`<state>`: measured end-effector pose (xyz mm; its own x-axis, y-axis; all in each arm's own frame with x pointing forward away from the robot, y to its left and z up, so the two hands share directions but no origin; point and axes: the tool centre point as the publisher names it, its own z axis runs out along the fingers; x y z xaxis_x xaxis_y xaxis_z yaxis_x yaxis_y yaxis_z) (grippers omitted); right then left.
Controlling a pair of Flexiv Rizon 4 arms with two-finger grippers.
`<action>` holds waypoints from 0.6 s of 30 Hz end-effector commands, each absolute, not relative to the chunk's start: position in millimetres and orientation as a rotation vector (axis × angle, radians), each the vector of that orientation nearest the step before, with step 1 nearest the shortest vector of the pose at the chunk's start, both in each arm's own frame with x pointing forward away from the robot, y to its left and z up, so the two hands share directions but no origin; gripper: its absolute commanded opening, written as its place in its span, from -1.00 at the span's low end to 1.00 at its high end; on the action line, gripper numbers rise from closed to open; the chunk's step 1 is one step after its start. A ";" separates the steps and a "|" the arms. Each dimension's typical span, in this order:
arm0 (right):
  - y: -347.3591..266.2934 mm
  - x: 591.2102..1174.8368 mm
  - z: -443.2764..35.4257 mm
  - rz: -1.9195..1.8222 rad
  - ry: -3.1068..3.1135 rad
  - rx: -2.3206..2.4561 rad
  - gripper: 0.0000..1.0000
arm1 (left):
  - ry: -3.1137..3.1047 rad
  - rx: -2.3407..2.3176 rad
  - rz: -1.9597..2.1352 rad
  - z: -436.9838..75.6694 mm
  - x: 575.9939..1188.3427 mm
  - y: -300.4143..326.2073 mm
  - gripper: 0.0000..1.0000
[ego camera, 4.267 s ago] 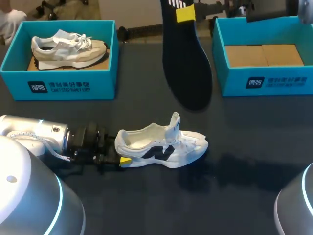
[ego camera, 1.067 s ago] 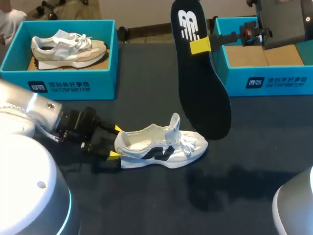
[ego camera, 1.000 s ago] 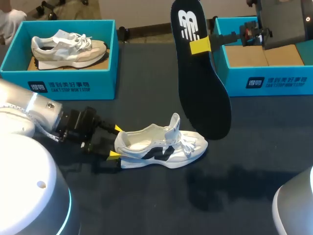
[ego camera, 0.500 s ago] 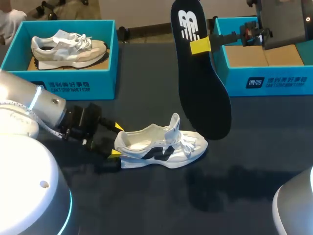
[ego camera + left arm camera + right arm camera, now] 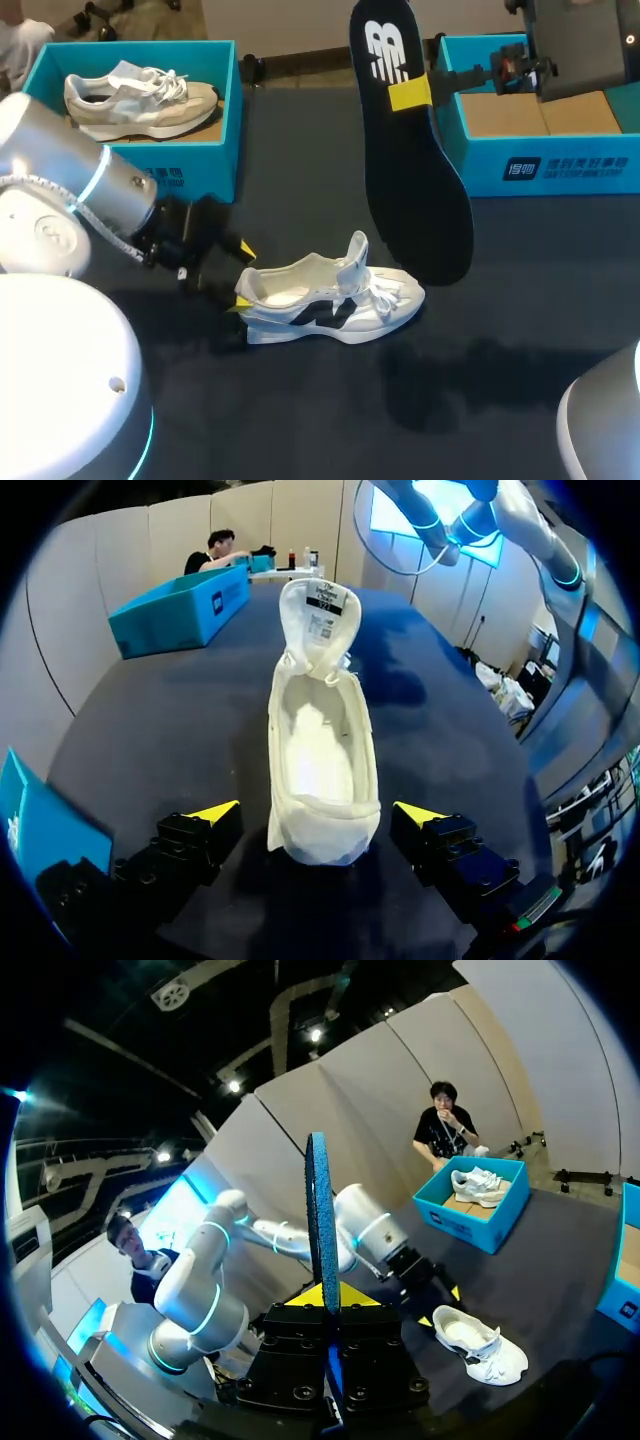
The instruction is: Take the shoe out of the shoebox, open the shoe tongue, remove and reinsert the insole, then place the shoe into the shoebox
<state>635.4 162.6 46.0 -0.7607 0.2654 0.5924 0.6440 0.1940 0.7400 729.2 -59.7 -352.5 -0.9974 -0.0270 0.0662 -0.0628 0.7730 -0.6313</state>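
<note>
White soft-sided sneaker (image 5: 330, 300) sits on dark desk (image 5: 520, 330), left end effector (image 5: 320, 815) spread open flanking its heel; right end effector (image 5: 325, 1295) clamps thin black foam insole (image 5: 415, 170) above sneaker: light, floppy, judged best gripped near stiffer heel end.

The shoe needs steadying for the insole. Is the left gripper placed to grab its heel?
Likely yes: the left gripper, open, flanks the shoe at its heel, nothing between.

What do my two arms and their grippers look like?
The left arm and right arm are smooth silver-grey tubes with rounded joints and glowing cyan rings. A thin striped cable runs along the left arm's wrist. The left gripper and right gripper have black blocky bodies and bright yellow wedge-shaped tips.
</note>
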 end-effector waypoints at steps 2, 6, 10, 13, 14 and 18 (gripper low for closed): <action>166.1 637.3 45.8 -1.584 -2.143 -0.860 -1.00 | -3.015 0.062 0.749 -344.5 729.7 -68.4 1.00; 166.1 637.3 45.8 -1.584 -2.143 -0.860 -1.00 | -3.043 0.055 0.646 -341.9 729.3 -72.9 1.00; 166.1 637.3 45.8 -1.584 -2.143 -0.860 -1.00 | -3.054 0.045 0.558 -338.5 728.7 -77.1 1.00; 166.1 637.3 45.8 -1.584 -2.143 -0.860 -1.00 | -3.061 0.025 0.507 -333.8 726.2 -79.8 1.00; 166.1 637.3 45.8 -1.584 -2.143 -0.860 -1.00 | -3.061 0.020 0.497 -331.8 725.5 -81.0 1.00; 166.1 637.3 45.8 -1.584 -2.143 -0.860 -1.00 | -3.047 0.016 0.432 -328.1 725.9 -84.4 1.00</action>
